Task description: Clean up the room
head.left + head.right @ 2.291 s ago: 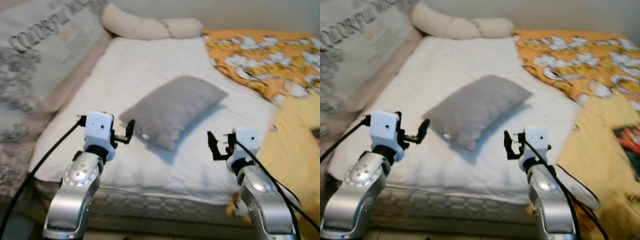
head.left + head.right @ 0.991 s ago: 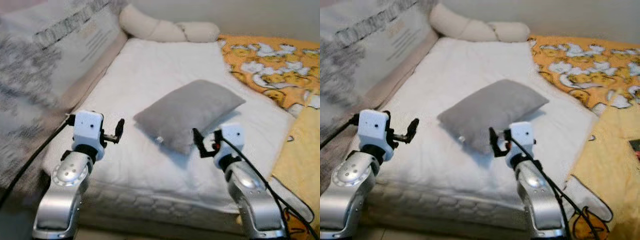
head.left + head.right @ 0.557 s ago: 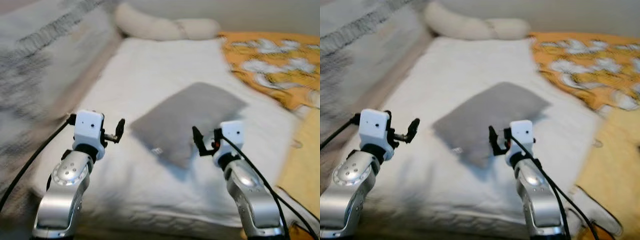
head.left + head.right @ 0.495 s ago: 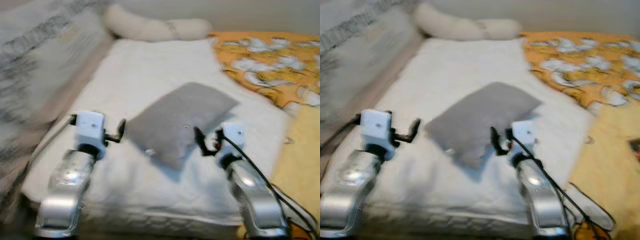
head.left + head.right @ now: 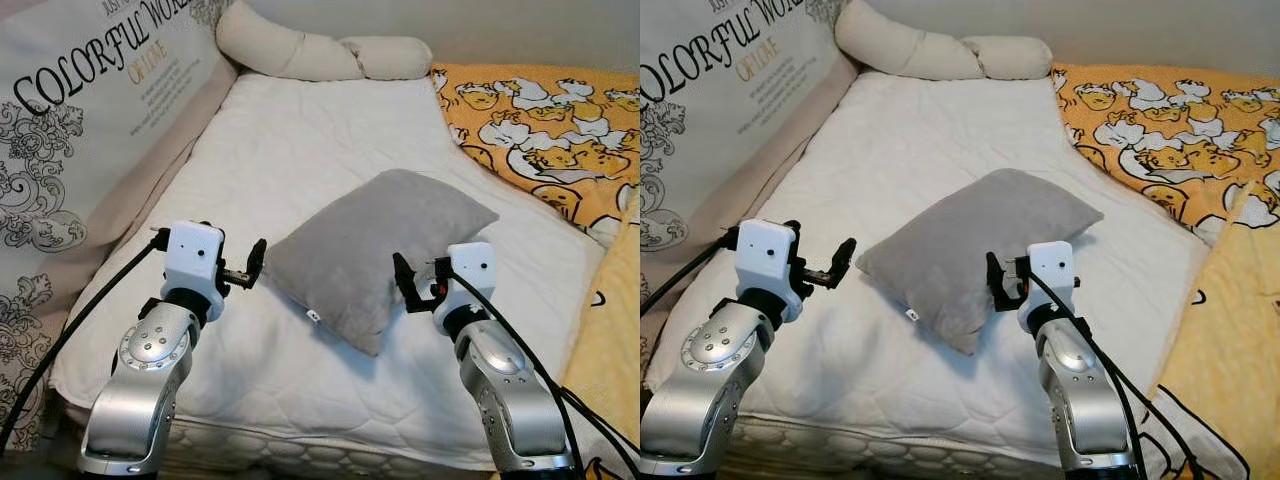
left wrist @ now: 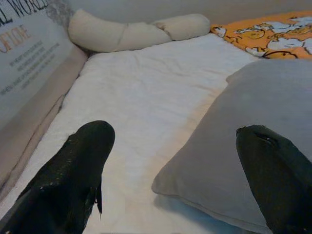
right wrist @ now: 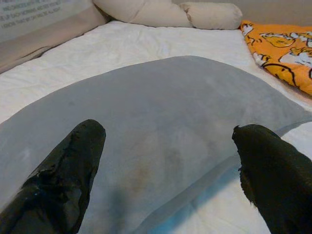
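The grey pillow [image 5: 380, 250] is seen at mid-frame on the white mattress [image 5: 300, 140], flanked by the left tool [image 5: 252, 268] and right tool [image 5: 405, 285], both spread open, presumably for a two-sided lift.

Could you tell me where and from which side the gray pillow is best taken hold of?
Probably at the gray pillow's two near side edges, one end effector on each. It lies flat and diagonal on the white mattress, with the left end effector and right end effector open beside it. Pinching both thin seam edges from the foot of the bed should lift it evenly.
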Motion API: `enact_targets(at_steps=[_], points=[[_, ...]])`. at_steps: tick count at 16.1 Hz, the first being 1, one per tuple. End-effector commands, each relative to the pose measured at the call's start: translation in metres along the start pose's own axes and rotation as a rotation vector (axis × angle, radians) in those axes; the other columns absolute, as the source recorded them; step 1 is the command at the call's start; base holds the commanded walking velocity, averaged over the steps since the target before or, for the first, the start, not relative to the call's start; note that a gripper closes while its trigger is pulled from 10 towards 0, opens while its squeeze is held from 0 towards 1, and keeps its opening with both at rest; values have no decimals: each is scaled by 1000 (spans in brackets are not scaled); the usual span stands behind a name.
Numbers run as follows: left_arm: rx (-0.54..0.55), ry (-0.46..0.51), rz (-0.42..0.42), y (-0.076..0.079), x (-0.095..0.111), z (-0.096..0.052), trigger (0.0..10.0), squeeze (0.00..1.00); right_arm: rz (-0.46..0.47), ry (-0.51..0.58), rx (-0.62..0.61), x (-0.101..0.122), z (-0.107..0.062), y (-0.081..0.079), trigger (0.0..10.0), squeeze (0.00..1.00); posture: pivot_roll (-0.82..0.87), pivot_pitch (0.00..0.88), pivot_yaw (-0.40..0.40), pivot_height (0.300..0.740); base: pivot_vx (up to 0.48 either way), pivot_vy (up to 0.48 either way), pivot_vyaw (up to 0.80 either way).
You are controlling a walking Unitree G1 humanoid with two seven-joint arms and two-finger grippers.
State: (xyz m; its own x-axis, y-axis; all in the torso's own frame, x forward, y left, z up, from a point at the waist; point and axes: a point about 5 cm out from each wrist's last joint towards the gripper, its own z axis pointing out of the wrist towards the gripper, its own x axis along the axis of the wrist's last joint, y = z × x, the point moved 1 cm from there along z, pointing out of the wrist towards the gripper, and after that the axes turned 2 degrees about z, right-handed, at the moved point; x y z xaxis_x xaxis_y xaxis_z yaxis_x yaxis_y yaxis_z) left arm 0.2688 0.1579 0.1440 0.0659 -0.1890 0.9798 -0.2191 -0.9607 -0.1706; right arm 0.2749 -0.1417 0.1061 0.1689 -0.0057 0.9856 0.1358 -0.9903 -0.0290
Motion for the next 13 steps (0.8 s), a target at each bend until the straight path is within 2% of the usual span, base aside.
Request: enact_targets(at_steps=[1,4,8,10,11,12,13], points=[[-28,-37,-38,5,-4,1,10000,0,2,8,-14,2,1,4,10000,0,7,0,13,740,0,0,0],[-51,-33,-78,7,-2,2,10000,0,5,11,-22,3,2,5,10000,0,4,0,14,740,0,0,0],[-62,-95,-44,9,-11,9,10000,0,19,-30,-62,-1,4,12,10000,0,-1,0,14,740,0,0,0],[-72,-92,-32,6,-12,18,10000,0,91,-61,-109,-4,6,21,10000,0,-11,0,20,740,0,0,0],[-63,-85,-26,1,-10,23,10000,0,101,-111,-120,-8,9,24,10000,0,-23,0,31,740,0,0,0],[-61,-82,-27,0,-9,25,10000,0,114,-145,-120,-12,10,25,10000,0,-25,0,32,740,0,0,0],[-77,-44,-19,1,-3,28,10000,0,179,-204,-70,-17,14,22,10000,0,-27,0,32,740,0,0,0]])
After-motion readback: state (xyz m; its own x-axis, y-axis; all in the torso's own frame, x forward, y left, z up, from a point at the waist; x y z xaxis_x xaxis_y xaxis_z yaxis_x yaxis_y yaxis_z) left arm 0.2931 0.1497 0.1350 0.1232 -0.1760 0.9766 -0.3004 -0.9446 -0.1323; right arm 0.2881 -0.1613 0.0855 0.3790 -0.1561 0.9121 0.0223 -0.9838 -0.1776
